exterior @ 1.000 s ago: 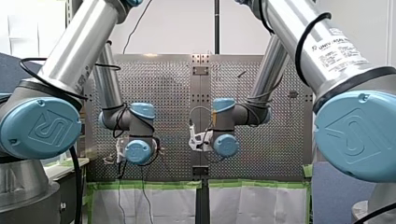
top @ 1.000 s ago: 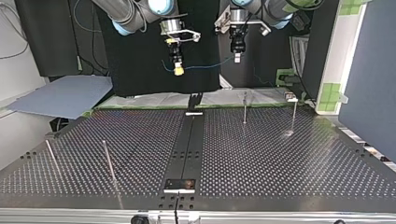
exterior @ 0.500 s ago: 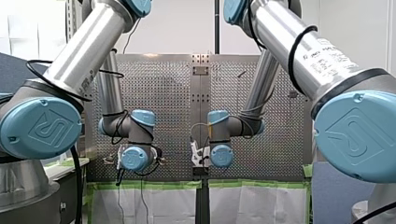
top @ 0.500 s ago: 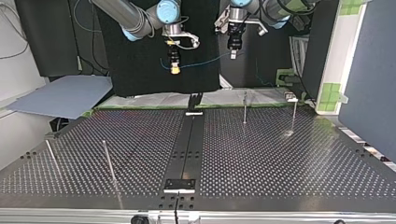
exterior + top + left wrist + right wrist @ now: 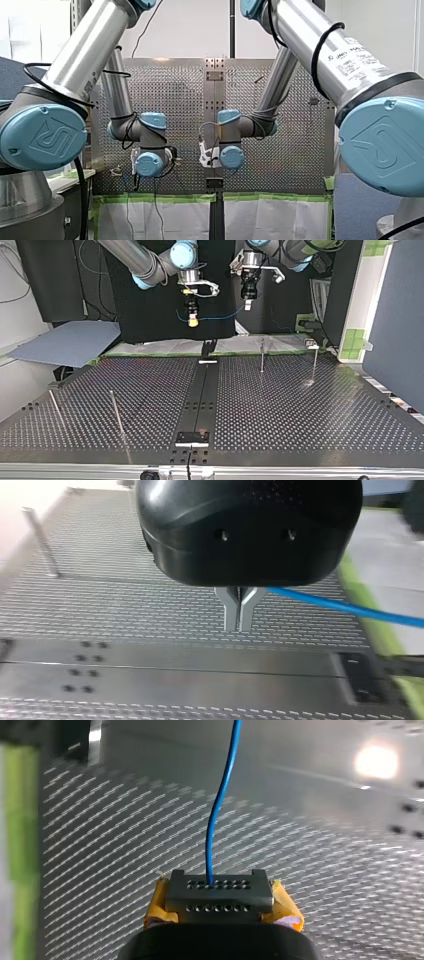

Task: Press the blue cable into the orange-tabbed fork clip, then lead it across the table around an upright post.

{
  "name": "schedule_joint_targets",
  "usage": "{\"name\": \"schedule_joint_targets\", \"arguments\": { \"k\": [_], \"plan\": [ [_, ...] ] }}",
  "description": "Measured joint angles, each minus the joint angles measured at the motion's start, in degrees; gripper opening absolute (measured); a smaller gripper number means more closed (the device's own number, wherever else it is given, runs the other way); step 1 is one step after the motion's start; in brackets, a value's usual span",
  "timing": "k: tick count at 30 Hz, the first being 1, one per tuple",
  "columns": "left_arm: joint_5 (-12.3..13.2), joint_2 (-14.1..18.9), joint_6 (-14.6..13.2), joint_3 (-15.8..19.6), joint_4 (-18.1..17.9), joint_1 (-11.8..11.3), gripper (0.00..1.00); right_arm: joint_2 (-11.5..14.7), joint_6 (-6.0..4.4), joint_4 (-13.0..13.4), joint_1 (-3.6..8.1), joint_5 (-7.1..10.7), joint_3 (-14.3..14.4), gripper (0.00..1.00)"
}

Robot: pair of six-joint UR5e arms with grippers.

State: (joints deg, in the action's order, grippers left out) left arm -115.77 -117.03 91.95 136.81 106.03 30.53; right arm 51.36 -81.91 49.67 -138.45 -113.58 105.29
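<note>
Both grippers hung in the air above the near edge of the dark perforated metal table (image 5: 300, 410), well clear of its surface, with a thin blue cable (image 5: 220, 318) strung between them. My left gripper (image 5: 238, 625), black-bodied with narrow metal fingers (image 5: 231, 611), had those fingers pinched together on the cable, which left them sideways as a smooth, glossy, bright blue strand (image 5: 345, 607) running out of the left wrist view. My right gripper (image 5: 220, 892) had its yellow pads (image 5: 285, 907) closed about a grey block with rows of small holes; the cable (image 5: 208, 855) rose from that block in a gentle curve, round and even in thickness. In the top view my right gripper (image 5: 192, 321) hung at the left and my left gripper (image 5: 247, 304) at the right, the span between them sagging in a shallow arc, with a short loose end beside my right gripper. Slim upright metal posts (image 5: 261, 356) stood on the table below.
</note>
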Motion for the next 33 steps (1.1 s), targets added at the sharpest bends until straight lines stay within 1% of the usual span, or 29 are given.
{"name": "schedule_joint_targets", "arguments": {
  "k": [2,4,7,8,11,12,14,17,20,25,29,33],
  "plan": [
    [0.19,0.77,1.03,0.00,-0.76,-0.15,0.00,0.79,-0.92,0.63,0.04,0.94,-0.45,0.00],
    [0.12,0.60,2.18,-0.01,-1.24,-0.37,0.00,0.74,-1.79,1.40,0.12,1.84,-0.67,0.00],
    [-0.53,-0.26,3.83,-0.01,-1.66,-0.80,0.00,-0.42,-3.54,3.08,0.24,3.59,-1.08,0.00],
    [-0.70,-0.44,4.31,-0.02,-1.71,-0.94,0.00,-1.08,-4.28,3.79,0.30,4.33,-1.27,0.00],
    [-1.04,-0.76,5.91,0.01,-1.72,-1.46,0.00,-2.83,-5.48,4.89,0.42,6.18,-2.12,0.00],
    [-1.14,-0.84,6.36,0.04,-1.72,-1.63,0.00,-3.40,-5.67,5.03,0.44,6.76,-2.48,0.00],
    [-1.42,-1.35,7.37,0.11,-1.75,-2.13,0.00,-4.75,-5.94,5.20,0.48,8.10,-3.42,0.00],
    [-1.48,-2.64,8.29,-0.04,-2.20,-2.86,0.00,-6.58,-6.11,5.23,0.49,9.47,-4.46,0.00],
    [-1.40,-4.27,9.00,-0.65,-3.44,-3.60,0.00,-8.22,-6.16,4.97,0.54,10.22,-5.76,0.00],
    [-0.88,-7.03,9.78,-2.49,-5.34,-4.94,0.00,-11.08,-6.17,2.93,0.72,10.60,-8.48,0.00],
    [-0.17,-9.17,9.98,-3.30,-5.54,-6.68,0.00,-13.31,-6.20,0.84,1.18,10.65,-10.70,0.00],
    [1.25,-11.00,9.98,-3.48,-5.49,-8.44,0.00,-15.43,-6.10,-0.39,1.81,10.73,-12.83,0.00]
  ]
}}
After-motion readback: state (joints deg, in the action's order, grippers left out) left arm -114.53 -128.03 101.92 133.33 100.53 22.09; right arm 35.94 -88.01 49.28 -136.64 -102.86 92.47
